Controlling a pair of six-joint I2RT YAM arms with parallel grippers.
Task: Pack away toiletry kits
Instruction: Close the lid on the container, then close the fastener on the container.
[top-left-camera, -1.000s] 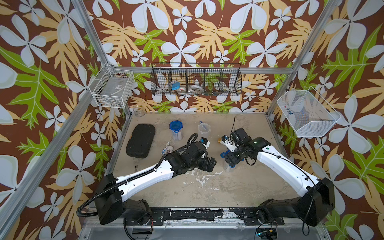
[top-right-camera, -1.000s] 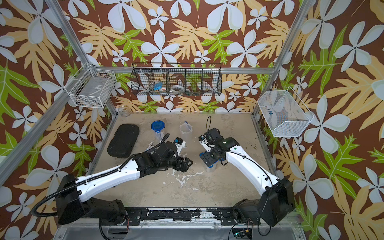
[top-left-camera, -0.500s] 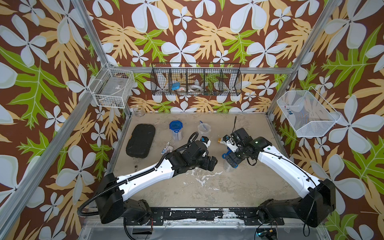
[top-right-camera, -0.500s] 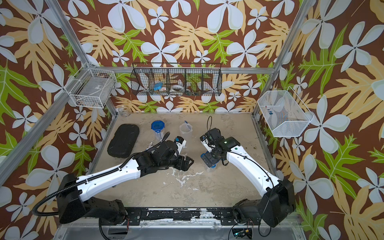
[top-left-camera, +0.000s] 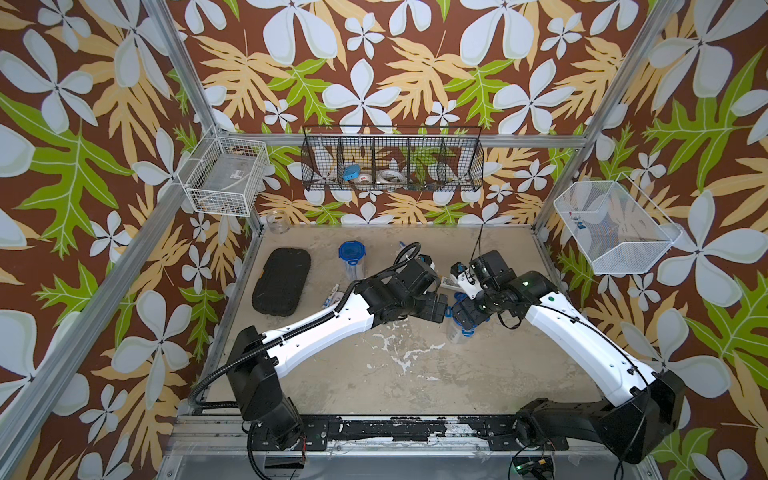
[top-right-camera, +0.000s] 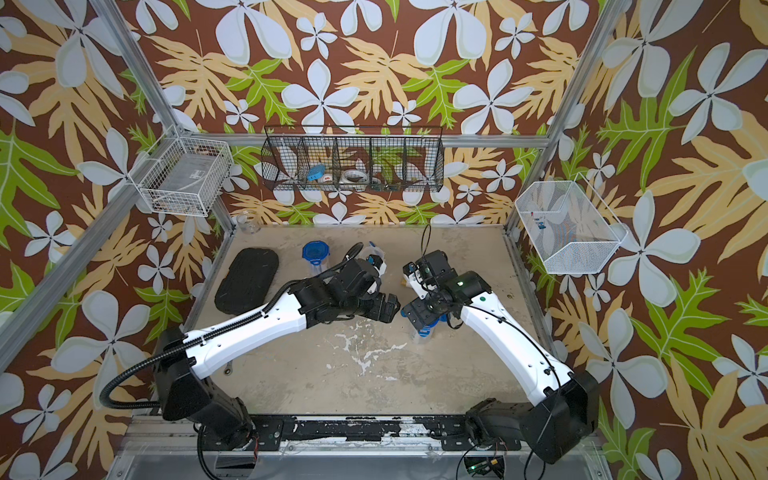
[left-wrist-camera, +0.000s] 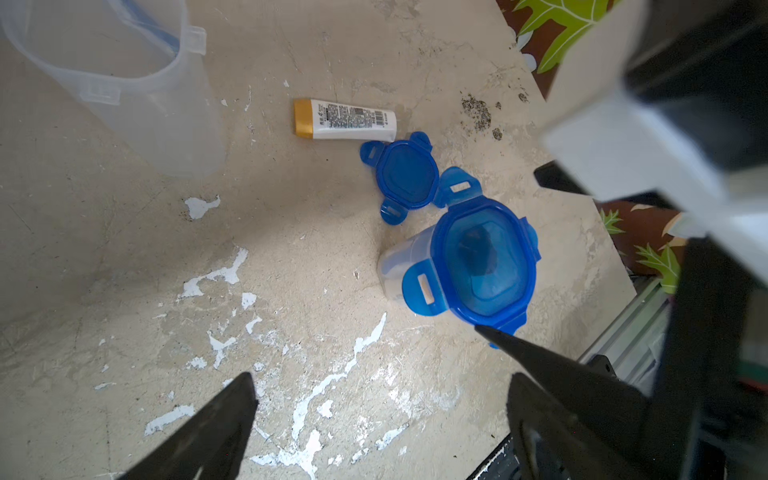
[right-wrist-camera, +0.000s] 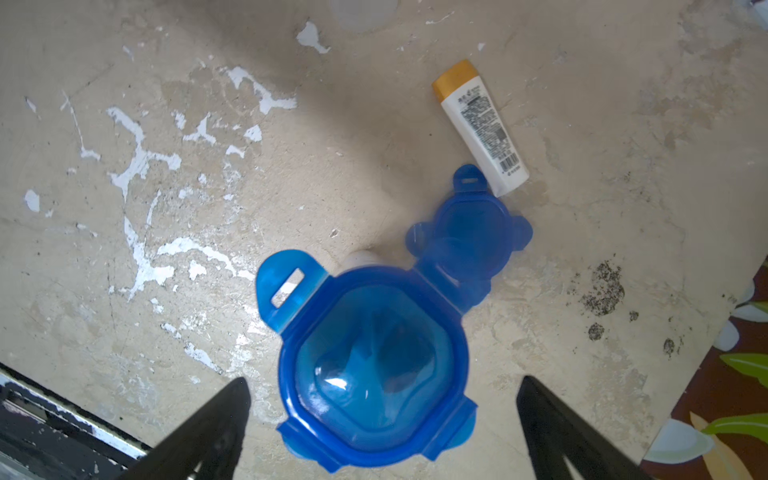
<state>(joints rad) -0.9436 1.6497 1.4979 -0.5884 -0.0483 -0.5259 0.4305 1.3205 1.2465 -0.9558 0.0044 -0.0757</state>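
1. Well, both sets of jaws stand released and empty. The right gripper hangs over the lidded cup, which stands on the table between and below its jaws. The left gripper is clear of the lid, to its left.
2. The cup looks light and tall, so a sideways nudge could tip it.
3. Two lid tabs stick outward, seemingly unclipped; lifting by the lid might pull it off.
4. The loose lid lies just past the cup, beyond both sets of jaws, with the gold-capped bottle beside it; a descending jaw could scatter them.
5. The cup is clear, thin-walled plastic; its lid is glossy translucent blue, a rounded square with slotted tabs, probably slippery; the bottle is smooth, white and flattish; the table is matte, chipped beige.
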